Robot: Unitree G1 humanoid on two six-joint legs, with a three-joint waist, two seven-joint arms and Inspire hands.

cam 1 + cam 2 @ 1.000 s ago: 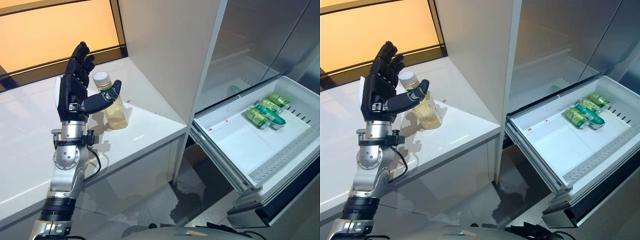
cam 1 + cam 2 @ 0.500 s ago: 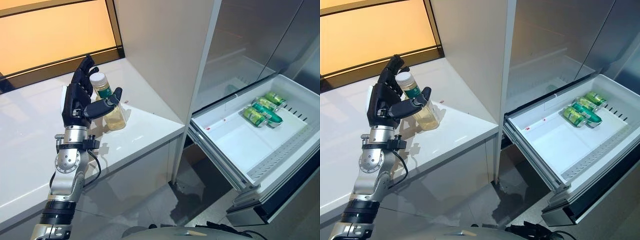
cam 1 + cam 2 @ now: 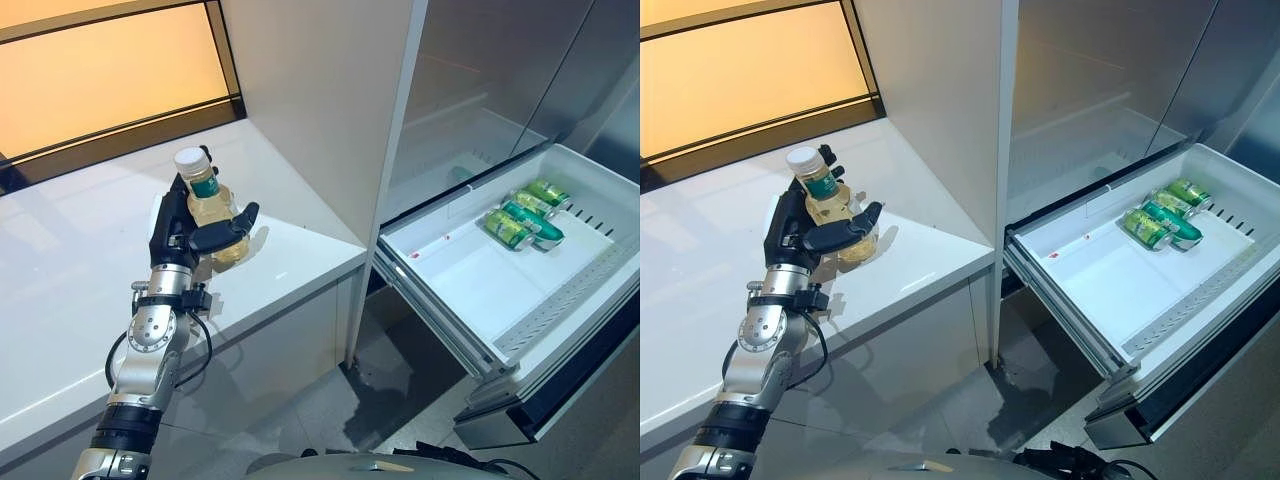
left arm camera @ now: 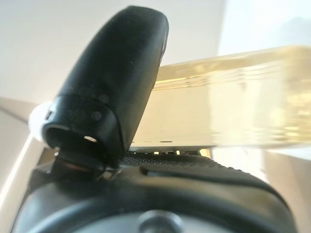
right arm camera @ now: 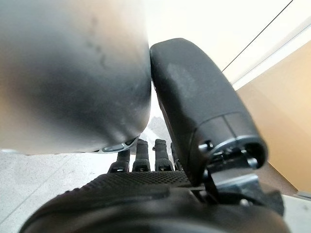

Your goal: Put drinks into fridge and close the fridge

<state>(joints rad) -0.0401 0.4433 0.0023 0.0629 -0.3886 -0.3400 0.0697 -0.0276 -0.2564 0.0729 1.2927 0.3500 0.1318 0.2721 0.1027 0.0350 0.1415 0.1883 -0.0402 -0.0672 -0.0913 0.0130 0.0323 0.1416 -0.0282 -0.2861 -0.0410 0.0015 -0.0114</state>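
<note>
A clear bottle (image 3: 213, 208) of yellowish drink, with a white cap and a green label, stands on the white counter (image 3: 60, 290). My left hand (image 3: 170, 225) is at it: the palm is against its side, the fingers (image 3: 828, 168) reach up behind it and the thumb (image 3: 228, 230) lies across its front. The left wrist view shows the thumb (image 4: 116, 82) against the bottle (image 4: 228, 97). Green cans (image 3: 522, 214) lie at the back right of the fridge's pulled-out white drawer (image 3: 470, 295). My right hand (image 5: 146, 194) hangs idle, fingers relaxed.
The fridge's upper compartment (image 3: 470, 120) is closed above the drawer, with the drawer reflected in its steel doors. A tall white panel (image 3: 330, 100) stands between the counter and the fridge. An orange-lit window (image 3: 100, 70) runs behind the counter.
My left hand has dropped and moved in from beside the bottle, so the bottle now sits against the palm with the thumb across its front. The view has shifted slightly.
</note>
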